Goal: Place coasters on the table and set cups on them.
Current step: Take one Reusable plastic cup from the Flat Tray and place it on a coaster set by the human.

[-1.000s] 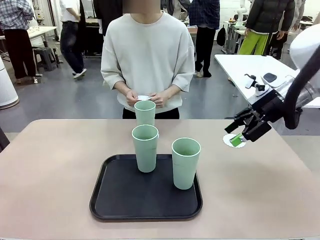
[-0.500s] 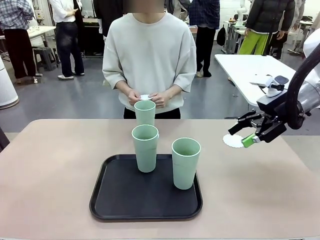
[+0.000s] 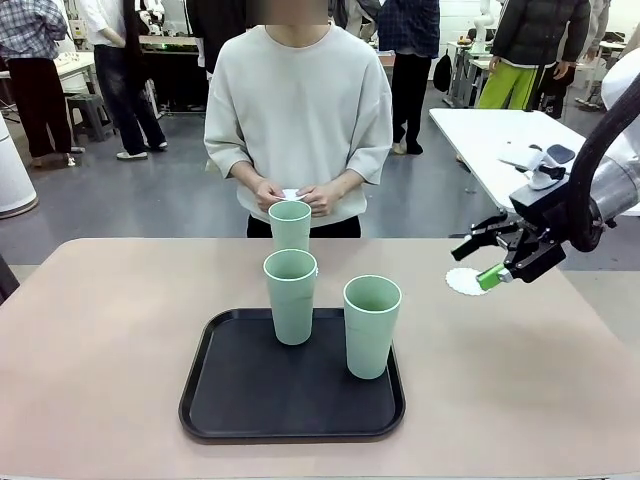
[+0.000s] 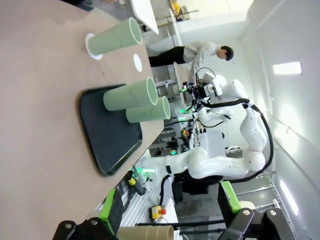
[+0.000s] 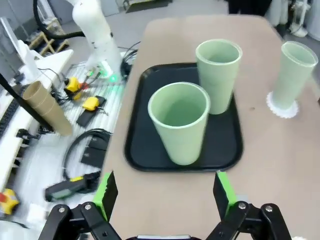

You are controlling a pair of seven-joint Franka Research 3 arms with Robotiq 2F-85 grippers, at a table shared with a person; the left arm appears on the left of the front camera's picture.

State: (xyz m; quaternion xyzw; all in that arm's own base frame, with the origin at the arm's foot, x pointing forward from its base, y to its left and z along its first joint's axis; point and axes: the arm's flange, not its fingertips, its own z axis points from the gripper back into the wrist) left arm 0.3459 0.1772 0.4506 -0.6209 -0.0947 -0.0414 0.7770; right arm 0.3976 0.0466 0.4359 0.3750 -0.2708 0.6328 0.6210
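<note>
Three cups (image 3: 372,325), two coasters (image 3: 464,281) (one bare).

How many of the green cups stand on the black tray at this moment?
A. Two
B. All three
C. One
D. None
A: the middle cup and the near cup stand on the black tray, while the far cup stands beyond it on a coaster on the table.

Two cups (image 4: 131,95) stand on the black tray (image 4: 107,145). At eleven o'clock a third cup (image 4: 116,38) sits on a white coaster (image 4: 92,47).
</note>
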